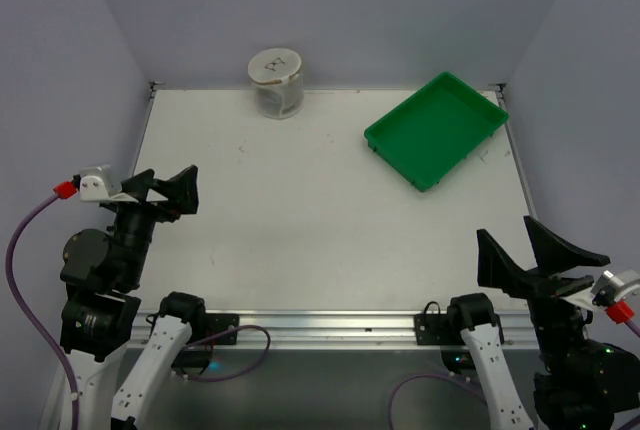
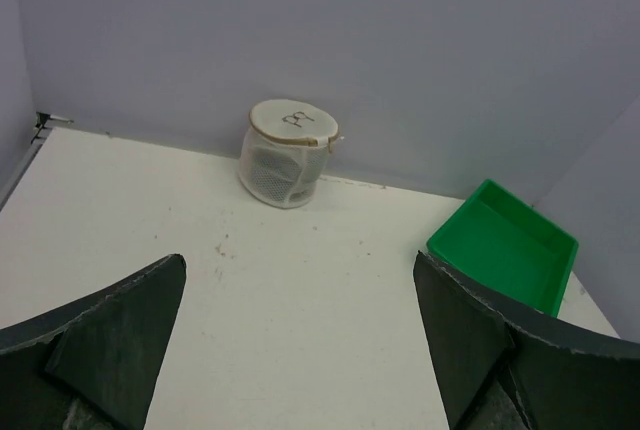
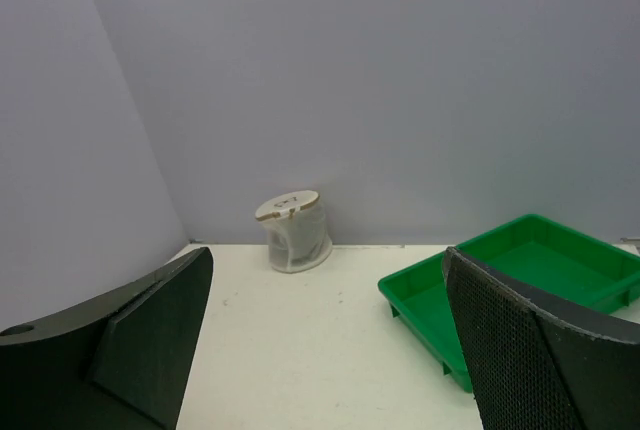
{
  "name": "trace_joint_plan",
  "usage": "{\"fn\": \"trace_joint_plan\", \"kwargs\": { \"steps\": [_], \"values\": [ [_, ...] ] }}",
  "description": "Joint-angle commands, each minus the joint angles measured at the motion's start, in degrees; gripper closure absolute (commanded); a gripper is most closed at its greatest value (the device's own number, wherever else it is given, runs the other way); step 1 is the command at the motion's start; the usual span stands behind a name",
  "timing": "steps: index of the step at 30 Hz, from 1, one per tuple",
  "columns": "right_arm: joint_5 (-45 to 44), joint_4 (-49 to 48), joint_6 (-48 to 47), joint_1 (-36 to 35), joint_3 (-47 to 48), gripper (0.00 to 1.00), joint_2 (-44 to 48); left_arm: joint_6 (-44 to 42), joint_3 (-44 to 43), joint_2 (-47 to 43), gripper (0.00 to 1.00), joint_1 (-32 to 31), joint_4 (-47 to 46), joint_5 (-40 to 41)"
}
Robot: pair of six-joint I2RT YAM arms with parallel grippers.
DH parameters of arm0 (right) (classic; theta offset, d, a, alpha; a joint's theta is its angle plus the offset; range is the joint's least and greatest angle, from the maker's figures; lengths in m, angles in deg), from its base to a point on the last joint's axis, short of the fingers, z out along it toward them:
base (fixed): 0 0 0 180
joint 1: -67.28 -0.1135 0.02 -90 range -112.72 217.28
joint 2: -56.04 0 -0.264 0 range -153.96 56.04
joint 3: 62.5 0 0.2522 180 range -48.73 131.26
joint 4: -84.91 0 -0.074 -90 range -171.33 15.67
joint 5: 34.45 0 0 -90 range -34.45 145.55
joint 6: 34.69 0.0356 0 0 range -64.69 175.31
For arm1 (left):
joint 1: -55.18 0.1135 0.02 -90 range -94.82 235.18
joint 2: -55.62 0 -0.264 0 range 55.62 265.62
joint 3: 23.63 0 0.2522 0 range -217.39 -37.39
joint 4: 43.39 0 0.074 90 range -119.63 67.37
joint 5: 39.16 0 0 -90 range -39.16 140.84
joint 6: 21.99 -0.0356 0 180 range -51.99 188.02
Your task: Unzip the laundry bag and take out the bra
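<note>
Task prog.: nothing done yet, as far as the views showed. The laundry bag stood upright as a full cylinder on the table, well to the left of the green tray and a bit farther back than it, right at the back wall. Its round white face w/ the small black drawing pointed up. It looked closed. The zip was too small to make out, and sth. pale showed through the mesh, but whether that was the bra couldn't be told. So both steps remained, by my read: unzip, then pull the bra out.

Arms: both parked high at the near edge, far from the tray and from the bag. The left gripper sat well left of the tray and nearer the camera, fingers spread wide, holding nothing, aimed roughly toward the bag. The right gripper sat nearer than the tray and slightly right of it, jaws also fully spread and empty, w/ the tray just ahead of it.
</note>
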Motion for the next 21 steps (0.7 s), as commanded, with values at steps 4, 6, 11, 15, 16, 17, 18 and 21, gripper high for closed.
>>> {"fn": "trace_joint_plan", "kwargs": {
  "steps": [4, 6, 11, 15, 16, 17, 18, 21],
  "values": [
    [0.2, -2.4, 1.7, 0.0, -0.6, 0.01, 2.0, -0.9, 0.9, 0.3, 0.0, -0.3, -0.3, -2.6],
    [0.9, -3.0, 2.6, 0.0, -2.0, 0.01, 1.8, -0.4, 2.3, 0.6, 0.0, -0.3, -1.5, -3.5],
    [5.9, -5.8, 4.8, 0.0, -7.4, 0.01, 0.9, 0.9, 5.7, 3.0, 0.0, -0.3, -5.0, -5.6],
    [7.5, -7.6, 6.5, 0.0, -11.4, 0.01, -2.7, 1.7, 7.1, 8.3, 0.0, -0.2, -8.5, -5.8],
    [7.5, -8.1, 7.0, 0.0, -12.8, 0.01, -3.4, 2.2, 7.7, 9.5, 0.0, -0.3, -10.4, -6.1],
    [7.5, -8.4, 7.7, 0.0, -13.6, 0.01, -4.1, 2.5, 7.9, 10.8, 0.0, -0.3, -11.3, -6.3],
    [8.1, -8.8, 8.2, 0.0, -14.4, 0.01, -4.9, 2.7, 8.2, 13.5, 0.0, -0.3, -12.6, -6.5],
    [8.9, -10.7, 9.2, 0.0, -18.0, 0.01, -8.3, 4.3, 9.5, 20.2, 0.0, -0.3, -18.8, -7.1]
  ]
}}
